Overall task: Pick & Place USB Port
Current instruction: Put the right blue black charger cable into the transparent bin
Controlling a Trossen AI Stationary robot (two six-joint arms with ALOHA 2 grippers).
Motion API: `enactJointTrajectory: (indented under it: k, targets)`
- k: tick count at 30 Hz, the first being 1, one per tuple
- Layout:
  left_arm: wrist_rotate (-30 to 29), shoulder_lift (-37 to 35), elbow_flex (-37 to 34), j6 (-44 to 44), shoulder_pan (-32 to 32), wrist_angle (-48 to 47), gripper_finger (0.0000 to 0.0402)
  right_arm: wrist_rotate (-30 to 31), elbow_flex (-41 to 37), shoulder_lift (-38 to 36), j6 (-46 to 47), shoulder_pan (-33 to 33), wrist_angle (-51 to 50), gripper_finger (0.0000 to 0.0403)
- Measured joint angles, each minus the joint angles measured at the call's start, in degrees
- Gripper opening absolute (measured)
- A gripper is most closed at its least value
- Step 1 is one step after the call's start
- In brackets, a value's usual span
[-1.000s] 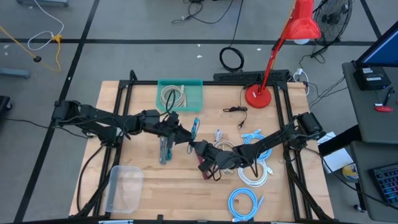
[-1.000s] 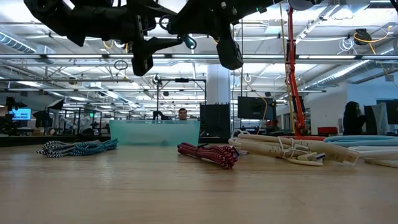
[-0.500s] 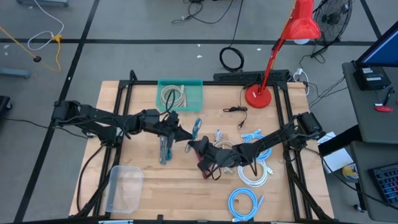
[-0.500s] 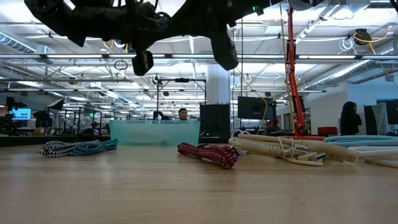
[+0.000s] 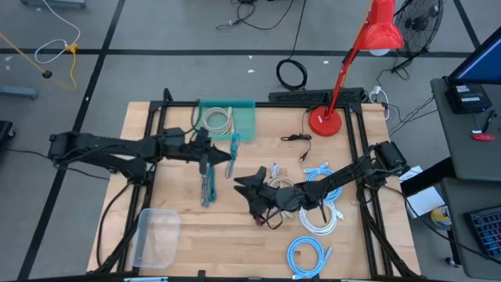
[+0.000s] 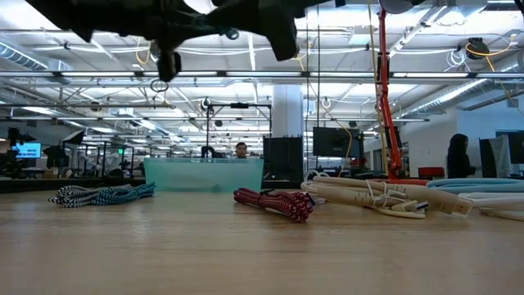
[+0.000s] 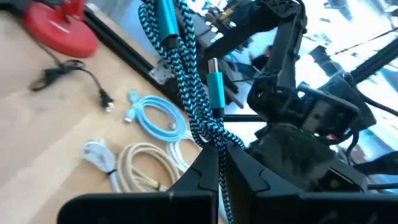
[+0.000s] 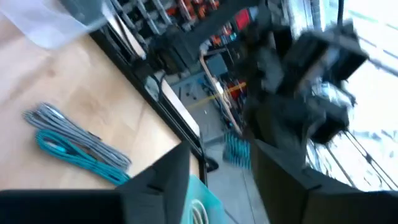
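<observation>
My left gripper point(image 5: 225, 154) hovers above the table's middle, just near of the teal bin point(image 5: 244, 124), shut on a teal-and-black braided USB cable point(image 5: 235, 145). The cable's teal plugs point(image 7: 214, 90) stick out beyond the fingers. My right gripper point(image 5: 249, 182) stands open a little to the right and nearer, with nothing between its fingers point(image 8: 158, 177). A beige cable point(image 5: 218, 120) lies in the bin. My left gripper pinches the bundled strands of the braided cable point(image 7: 216, 142) between its two fingers, around the middle of the bundle. The rest of the bundle, plugs included, reaches out on both sides of the fingers. The cable is lifted clear of the table.
A second teal-and-grey cable point(image 5: 207, 186) lies on the wood under the left arm. A red cable point(image 5: 258, 211) and white and blue cables point(image 5: 317, 219) lie to the right. A clear container point(image 5: 154, 233) sits near left, a red lamp base point(image 5: 323, 121) far right.
My left gripper has shut on the braided cable that my right gripper held. My right gripper has opened and let go. My left gripper has then carried the cable toward the table's far left, closer to the bin.
</observation>
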Motion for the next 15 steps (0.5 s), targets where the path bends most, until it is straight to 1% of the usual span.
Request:
enactJointTrajectory:
  k: [3,7,10,12,15]
  targets:
    - [-3.75,-5.63,0.0,0.01,-0.97,-8.04,0.0007,4.45,0.0,0.0,-0.46,0.02,1.2,0.0206]
    - [-11.39,-10.63,0.0,-3.3,-6.2,-19.67,0.0007,15.61,0.0,0.02,-4.75,-0.98,5.52,0.0237]
    - [-18.56,-12.25,0.0,-8.69,-13.04,-25.69,0.0006,20.99,0.01,-0.09,-7.45,-2.64,8.39,0.025]
    - [-24.04,-12.24,0.0,-13.19,-18.65,-28.01,0.0006,22.26,0.02,-0.07,-8.29,-3.53,8.16,0.0254]
    - [-32.32,-11.69,0.0,-21.67,-27.52,-32.01,0.0006,22.55,0.0,-0.04,-8.25,-4.77,8.14,0.0255]
